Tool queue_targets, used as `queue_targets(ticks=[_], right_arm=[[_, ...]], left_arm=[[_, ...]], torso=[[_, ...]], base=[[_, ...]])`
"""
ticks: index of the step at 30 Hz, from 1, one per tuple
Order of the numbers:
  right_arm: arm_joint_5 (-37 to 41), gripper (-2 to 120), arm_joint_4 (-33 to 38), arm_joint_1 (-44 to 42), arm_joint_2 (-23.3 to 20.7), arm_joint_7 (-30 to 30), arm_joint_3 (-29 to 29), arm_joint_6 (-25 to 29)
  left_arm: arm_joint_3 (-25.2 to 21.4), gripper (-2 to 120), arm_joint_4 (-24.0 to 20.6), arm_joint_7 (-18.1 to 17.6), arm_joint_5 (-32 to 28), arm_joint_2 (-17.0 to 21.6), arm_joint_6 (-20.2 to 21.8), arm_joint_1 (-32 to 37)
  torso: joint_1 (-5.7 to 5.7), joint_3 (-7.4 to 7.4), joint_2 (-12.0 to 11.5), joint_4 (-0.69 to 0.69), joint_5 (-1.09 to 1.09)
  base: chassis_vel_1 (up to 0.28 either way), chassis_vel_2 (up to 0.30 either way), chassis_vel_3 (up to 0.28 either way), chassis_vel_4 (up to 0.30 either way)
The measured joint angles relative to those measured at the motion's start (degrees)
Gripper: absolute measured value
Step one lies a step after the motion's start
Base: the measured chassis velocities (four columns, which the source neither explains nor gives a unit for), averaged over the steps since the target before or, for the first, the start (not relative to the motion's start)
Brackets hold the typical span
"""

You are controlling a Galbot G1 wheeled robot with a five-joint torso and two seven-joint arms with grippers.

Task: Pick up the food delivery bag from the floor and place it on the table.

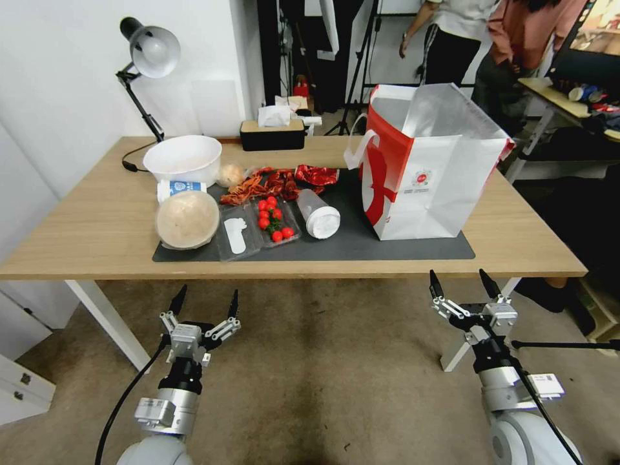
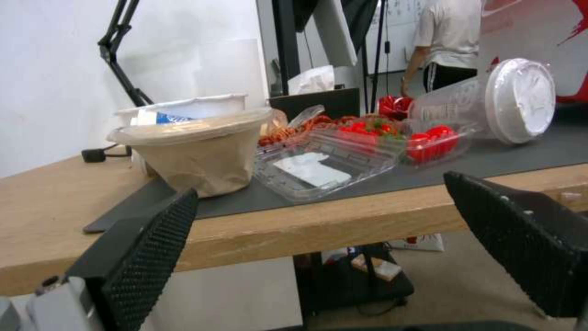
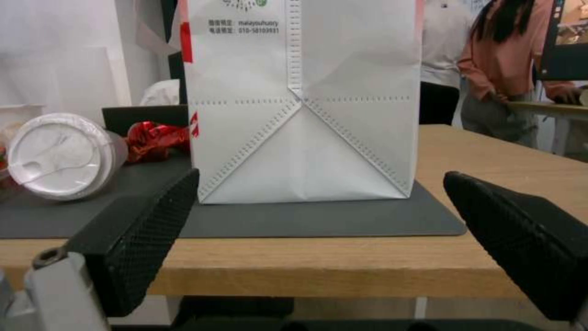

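The food delivery bag (image 1: 423, 165) stands upright on the right end of the dark grey mat (image 1: 349, 242) that covers the middle of the light-wood surface (image 1: 84, 226). Its mouth is open, showing the silver lining, and a white strap handle (image 1: 357, 150) hangs off its left side. In the right wrist view the bag's white end panel (image 3: 303, 105) sits squarely on the mat, close to the front edge.

Left of the bag on the mat lie a clear cup with a white lid (image 1: 318, 214) on its side, a clear tray of cherry tomatoes (image 1: 274, 219), a lidded paper bowl (image 1: 187, 219) and a crumpled red foil wrapper (image 1: 316, 174). A white bowl (image 1: 183, 158) and a desk lamp (image 1: 145, 58) stand further back; what the reddish pile beside the wrapper is, I cannot say for sure.

Both arms hang below the front edge of the surface, over the stained carpet floor (image 1: 323, 374). The left gripper (image 1: 203, 303) has its fingers spread wide and holds nothing. The right gripper (image 1: 464, 284) is likewise spread and empty, in front of the bag but well apart from it.
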Motion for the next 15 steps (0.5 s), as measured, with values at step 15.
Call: queue_targets(ticks=[15], right_arm=[[0.0,100,0.1,0.0,0.0,0.0,0.0,-0.1]], left_arm=[[0.0,100,0.0,0.0,0.0,0.0,0.1,0.0]], torso=[[0.00,0.00,0.0,0.00,0.00]], base=[[0.000,0.000,0.000,0.000]])
